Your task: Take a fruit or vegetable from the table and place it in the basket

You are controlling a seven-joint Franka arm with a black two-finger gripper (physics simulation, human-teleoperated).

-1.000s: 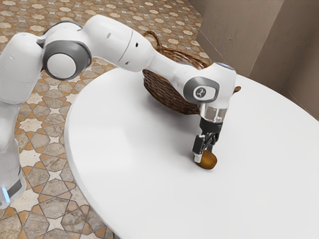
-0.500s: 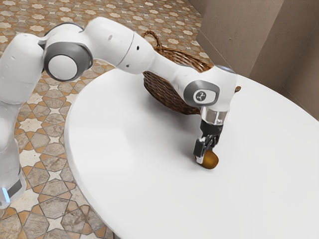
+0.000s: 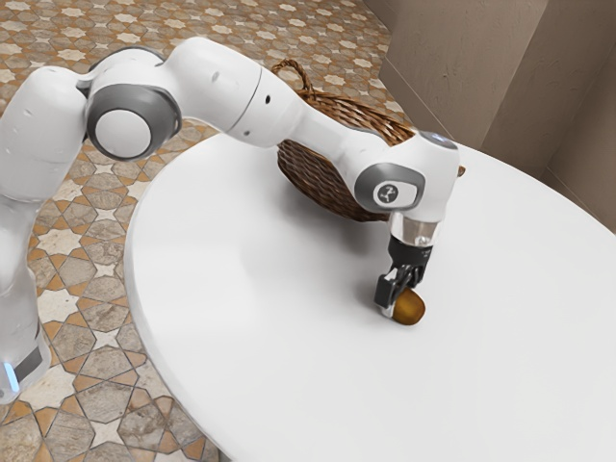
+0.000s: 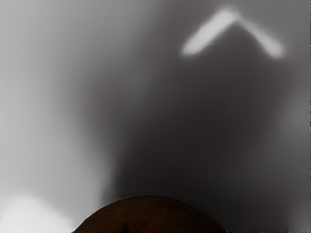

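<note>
Fruit is lying on the table, right of and below the exterior view's centre, at the tool's lower right. Whether the tool is gripping it remains unclear. The arm is reaching from upper left, its wrist pointing downward.

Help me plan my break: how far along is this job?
Reaching looks done: my gripper is down at the brownish fruit. In hand is the pickup, though I can't tell whether the fruit is gripped or raised. Left: getting it into the basket, since it is outside it.
</note>
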